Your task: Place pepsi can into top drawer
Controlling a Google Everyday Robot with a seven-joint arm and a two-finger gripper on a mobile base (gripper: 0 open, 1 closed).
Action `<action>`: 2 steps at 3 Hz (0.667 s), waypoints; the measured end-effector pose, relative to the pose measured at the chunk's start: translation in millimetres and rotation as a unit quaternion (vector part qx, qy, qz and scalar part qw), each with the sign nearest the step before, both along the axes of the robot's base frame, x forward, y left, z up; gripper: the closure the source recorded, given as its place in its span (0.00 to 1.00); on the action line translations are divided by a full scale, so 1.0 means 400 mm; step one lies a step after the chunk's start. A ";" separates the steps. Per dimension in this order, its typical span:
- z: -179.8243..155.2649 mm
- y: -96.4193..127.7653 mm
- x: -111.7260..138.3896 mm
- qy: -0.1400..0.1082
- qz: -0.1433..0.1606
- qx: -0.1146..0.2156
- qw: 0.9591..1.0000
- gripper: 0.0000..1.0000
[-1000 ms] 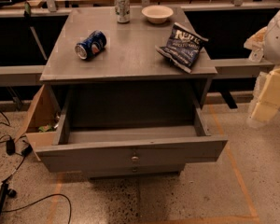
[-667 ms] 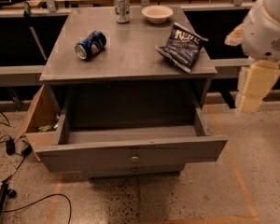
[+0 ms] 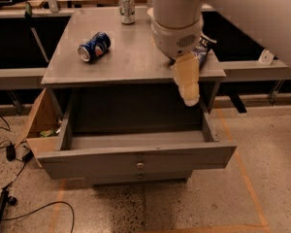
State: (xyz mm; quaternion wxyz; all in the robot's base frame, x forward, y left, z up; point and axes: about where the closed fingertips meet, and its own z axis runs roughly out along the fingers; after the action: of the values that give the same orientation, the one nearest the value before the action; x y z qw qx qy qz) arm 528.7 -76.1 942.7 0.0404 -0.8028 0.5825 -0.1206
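The pepsi can point(image 3: 93, 46), dark blue with a red-and-white logo, lies on its side on the left part of the grey cabinet top point(image 3: 131, 62). The top drawer point(image 3: 136, 157) is pulled out toward me and holds nothing that I can see; its small round knob point(image 3: 140, 165) is at the front centre. My gripper point(image 3: 188, 89) hangs from the big white arm point(image 3: 177, 18) over the cabinet's right front edge, above the drawer's right rear. It is well to the right of the can and holds nothing that I can see.
A silver-grey can point(image 3: 127, 7) stands upright at the back of the top. A dark-blue chip bag point(image 3: 204, 44) shows partly behind the arm. The lower drawer's knob point(image 3: 139, 175) sits just under the open drawer. A cardboard box point(image 3: 36, 125) and cables point(image 3: 9, 152) lie to the left.
The arm has swung in from the right edge of the view to over the right side of the cabinet top, now covering the bowl and most of the chip bag. The can has not moved.
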 end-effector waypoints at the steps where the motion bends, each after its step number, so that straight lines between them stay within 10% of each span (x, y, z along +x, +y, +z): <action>1: 0.003 0.044 0.029 -0.017 0.019 -0.006 1.000 0.00; 2: 0.002 0.041 0.029 -0.018 0.017 -0.002 1.000 0.00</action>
State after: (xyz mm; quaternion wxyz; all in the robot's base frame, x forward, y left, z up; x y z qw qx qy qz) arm 540.4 -59.7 943.7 0.0511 -0.8107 0.5673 -0.1357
